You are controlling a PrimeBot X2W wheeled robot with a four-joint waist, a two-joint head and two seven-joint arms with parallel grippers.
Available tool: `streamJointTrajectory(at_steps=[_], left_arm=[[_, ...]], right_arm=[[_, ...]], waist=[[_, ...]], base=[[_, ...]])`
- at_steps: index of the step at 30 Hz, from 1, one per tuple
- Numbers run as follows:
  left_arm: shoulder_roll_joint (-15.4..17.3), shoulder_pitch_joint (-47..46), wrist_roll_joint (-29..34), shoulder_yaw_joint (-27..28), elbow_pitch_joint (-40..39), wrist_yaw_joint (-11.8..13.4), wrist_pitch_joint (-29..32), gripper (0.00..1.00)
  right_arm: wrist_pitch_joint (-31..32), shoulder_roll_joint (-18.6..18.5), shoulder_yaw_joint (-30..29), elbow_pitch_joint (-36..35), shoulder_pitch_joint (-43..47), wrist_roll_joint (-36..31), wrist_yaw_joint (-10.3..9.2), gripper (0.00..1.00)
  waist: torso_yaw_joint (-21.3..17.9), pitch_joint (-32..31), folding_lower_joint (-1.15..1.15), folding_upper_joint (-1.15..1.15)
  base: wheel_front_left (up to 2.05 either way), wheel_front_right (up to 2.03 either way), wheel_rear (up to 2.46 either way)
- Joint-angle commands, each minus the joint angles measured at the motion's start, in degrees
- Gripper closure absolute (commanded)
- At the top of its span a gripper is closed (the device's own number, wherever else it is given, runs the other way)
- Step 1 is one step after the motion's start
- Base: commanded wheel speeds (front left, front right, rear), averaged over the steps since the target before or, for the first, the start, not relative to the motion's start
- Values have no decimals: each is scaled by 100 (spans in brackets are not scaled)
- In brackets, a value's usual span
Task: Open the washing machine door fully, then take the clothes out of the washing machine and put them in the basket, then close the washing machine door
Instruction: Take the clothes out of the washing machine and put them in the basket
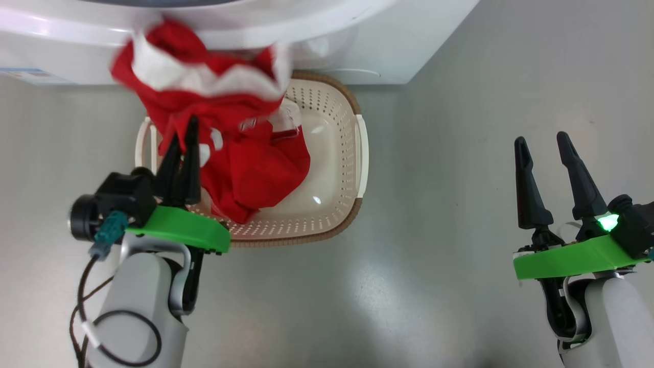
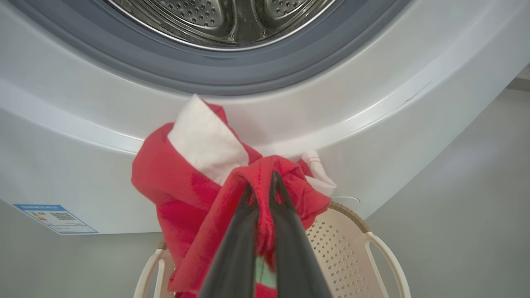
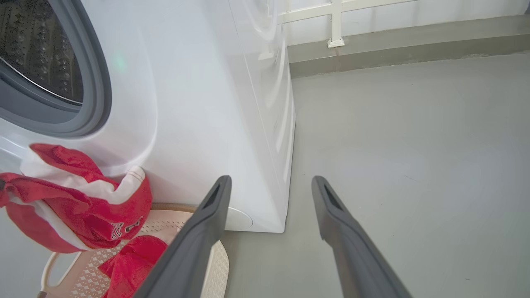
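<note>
Nearest us, our right gripper (image 1: 541, 139) stands with its jaws wide apart and empty above smooth, bare grey floor (image 1: 439, 214). Our left gripper (image 1: 184, 130) is clamped on the soft red-and-white clothes (image 1: 245, 168), which hang down into the perforated cream basket (image 1: 306, 238). The basket has a brown woven-look rim. Just beyond the basket stands the glossy white washing machine (image 1: 388, 46).

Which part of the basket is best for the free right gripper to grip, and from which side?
Probably the white handle on the right side of the basket, approached from the robot's right by the right gripper. It is a thin bar standing off the wall, and the clothes leave it uncovered.
</note>
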Motion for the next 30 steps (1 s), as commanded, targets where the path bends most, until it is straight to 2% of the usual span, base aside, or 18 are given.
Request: streamJointTrajectory(at_steps=[1, 13, 23, 24, 27, 30], left_arm=[[110, -76, 48, 104, 152, -83, -28, 100], [109, -815, 323, 27, 1940, -323, -28, 100], [109, -1381, 428, 113, 2792, -418, -28, 100], [109, -1423, 443, 129, 2856, -421, -28, 95], [109, -1492, 464, 174, 2943, -432, -28, 60], [109, -1479, 462, 190, 2979, -445, -28, 8]], right_arm=[[-35, 5, 162, -149, -1, 36, 36, 0], [-35, 5, 128, -237, -200, 67, 36, 0], [-35, 5, 136, -295, -296, 28, 36, 0], [-35, 5, 143, -296, -302, 25, 36, 0], [-35, 5, 155, -292, -315, 18, 36, 0], [-35, 5, 140, -276, -302, 7, 36, 0]], waist=[[-61, 149, 0, 0], [-178, 696, 0, 0], [-196, 998, 0, 0], [-200, 1006, 0, 0], [-205, 993, 0, 0], [-189, 924, 0, 0]], base=[[0, 0, 0], [0, 0, 0], [0, 0, 0], [0, 0, 0], [0, 0, 0], [0, 0, 0]])
